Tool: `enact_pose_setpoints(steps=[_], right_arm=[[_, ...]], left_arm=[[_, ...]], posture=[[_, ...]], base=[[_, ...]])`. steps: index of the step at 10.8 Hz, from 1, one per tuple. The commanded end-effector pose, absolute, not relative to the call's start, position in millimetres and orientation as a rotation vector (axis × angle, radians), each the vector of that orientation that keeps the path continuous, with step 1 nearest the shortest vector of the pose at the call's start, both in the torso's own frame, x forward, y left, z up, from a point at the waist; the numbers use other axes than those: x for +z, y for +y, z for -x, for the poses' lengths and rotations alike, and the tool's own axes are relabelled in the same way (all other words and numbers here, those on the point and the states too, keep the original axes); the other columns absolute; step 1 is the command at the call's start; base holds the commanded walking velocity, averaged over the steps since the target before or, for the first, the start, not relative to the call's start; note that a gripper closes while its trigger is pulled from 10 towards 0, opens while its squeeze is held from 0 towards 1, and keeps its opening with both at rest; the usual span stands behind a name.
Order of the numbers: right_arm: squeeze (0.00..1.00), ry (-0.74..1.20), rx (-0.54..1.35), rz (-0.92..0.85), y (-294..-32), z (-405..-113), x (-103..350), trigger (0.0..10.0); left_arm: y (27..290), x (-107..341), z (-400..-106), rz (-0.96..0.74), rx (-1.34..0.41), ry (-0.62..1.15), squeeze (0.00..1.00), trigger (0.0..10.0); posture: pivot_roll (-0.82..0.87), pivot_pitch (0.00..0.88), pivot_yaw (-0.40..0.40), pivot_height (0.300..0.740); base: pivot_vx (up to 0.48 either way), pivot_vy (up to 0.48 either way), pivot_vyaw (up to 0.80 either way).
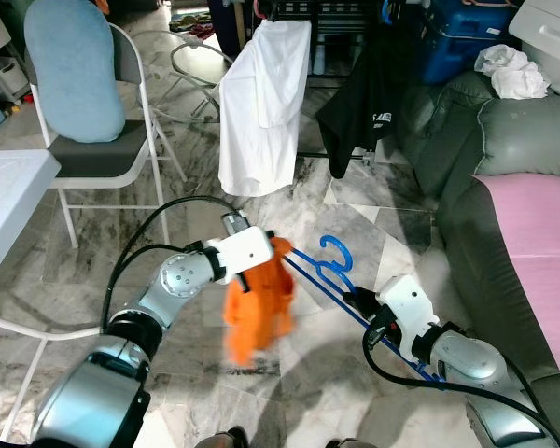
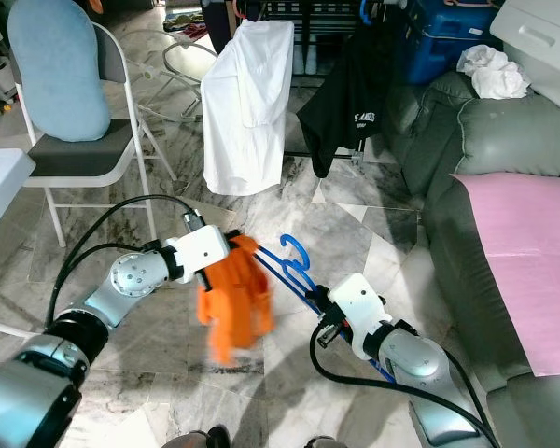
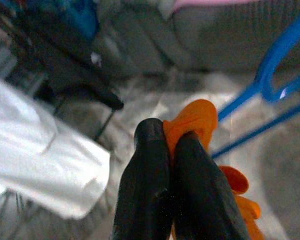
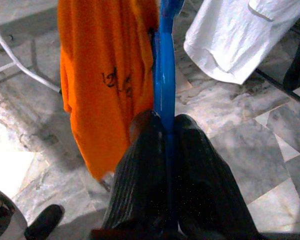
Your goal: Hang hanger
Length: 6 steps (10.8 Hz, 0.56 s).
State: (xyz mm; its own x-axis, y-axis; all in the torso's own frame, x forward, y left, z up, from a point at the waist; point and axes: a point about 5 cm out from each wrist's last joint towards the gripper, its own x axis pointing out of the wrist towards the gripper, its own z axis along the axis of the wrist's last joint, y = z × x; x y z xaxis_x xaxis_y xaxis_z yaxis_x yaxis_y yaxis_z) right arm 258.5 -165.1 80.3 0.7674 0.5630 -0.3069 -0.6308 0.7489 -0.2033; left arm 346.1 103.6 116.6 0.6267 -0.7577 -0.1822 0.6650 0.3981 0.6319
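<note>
Held low over the marble floor (image 1: 93,252), the blue hanger (image 1: 329,271) is thin, stiff and light; the right pincer (image 4: 165,122) is clamped on its bar, a sound hold. The left pincer (image 3: 170,142) pinches the limp orange garment (image 1: 259,308) draped at its far end, which may slide. The clothes rack (image 1: 317,19) stands at twelve o'clock.

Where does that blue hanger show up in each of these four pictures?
Left eye: blue hanger centre, right of orange garment.
Right eye: hanger centre, likewise.
Left wrist: hanger beyond the orange cloth.
Right wrist: hanger between black fingers.
Shared landmark: the orange garment.
</note>
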Motion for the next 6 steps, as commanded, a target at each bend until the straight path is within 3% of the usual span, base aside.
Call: enact_pose_setpoints(steps=[1, 6], right_arm=[[0.00, 0.218, 0.681, 0.306, -160, -259, 80, 10.0], [0.00, 0.378, 0.616, 0.282, -175, -250, 44, 10.0]], left_arm=[[99, 127, -344, -0.697, -0.916, -0.234, 0.00, 10.0], [96, 162, -345, -0.647, -0.859, -0.443, 0.00, 10.0]], posture=[[-0.18, 0.130, 0.064, 0.740], [-0.18, 0.129, 0.064, 0.740]], base=[[0.000, 0.000, 0.00], [0.000, 0.000, 0.00]])
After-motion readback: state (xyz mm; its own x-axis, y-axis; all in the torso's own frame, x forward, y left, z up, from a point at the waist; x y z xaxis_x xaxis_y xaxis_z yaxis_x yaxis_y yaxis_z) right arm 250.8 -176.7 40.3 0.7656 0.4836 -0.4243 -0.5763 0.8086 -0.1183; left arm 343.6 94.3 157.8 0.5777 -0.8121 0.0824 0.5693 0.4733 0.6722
